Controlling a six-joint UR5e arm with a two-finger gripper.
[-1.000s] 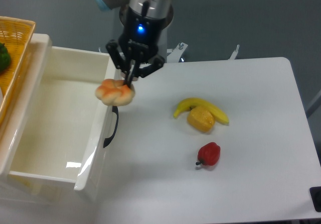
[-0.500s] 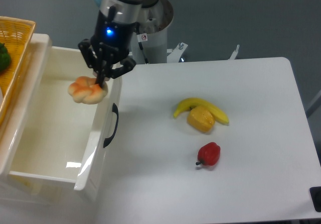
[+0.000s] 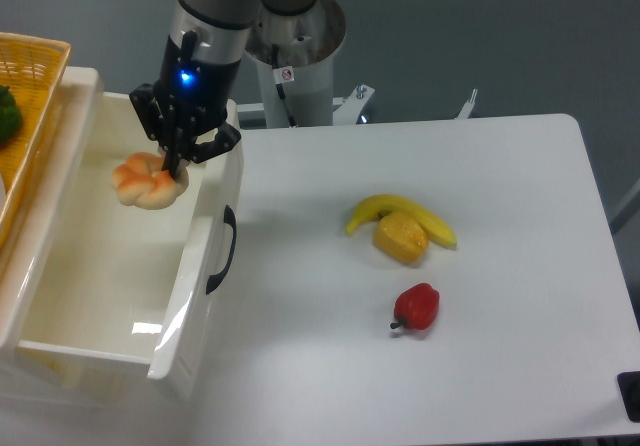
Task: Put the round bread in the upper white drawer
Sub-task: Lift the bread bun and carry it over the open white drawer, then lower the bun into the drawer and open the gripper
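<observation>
The round bread (image 3: 148, 182), a pale tan knotted bun with orange tints, hangs in the air over the inside of the upper white drawer (image 3: 60, 316). My gripper (image 3: 176, 170) is shut on the bun's right top side. The drawer stands pulled out at the left of the table, its black curved handle (image 3: 224, 250) facing right. The bun is above the drawer's back right part, just inside the front wall and clear of the floor.
A yellow wicker basket (image 3: 25, 116) holding something green sits beyond the drawer at the far left. On the white table lie a banana (image 3: 400, 212), a smooth yellow-orange lump (image 3: 400, 238) and a red pepper (image 3: 417, 307). The arm's base (image 3: 295, 46) stands behind.
My gripper has carried the bun leftward, from above the drawer's front wall to over the drawer's interior. The fruit on the table has not moved.
</observation>
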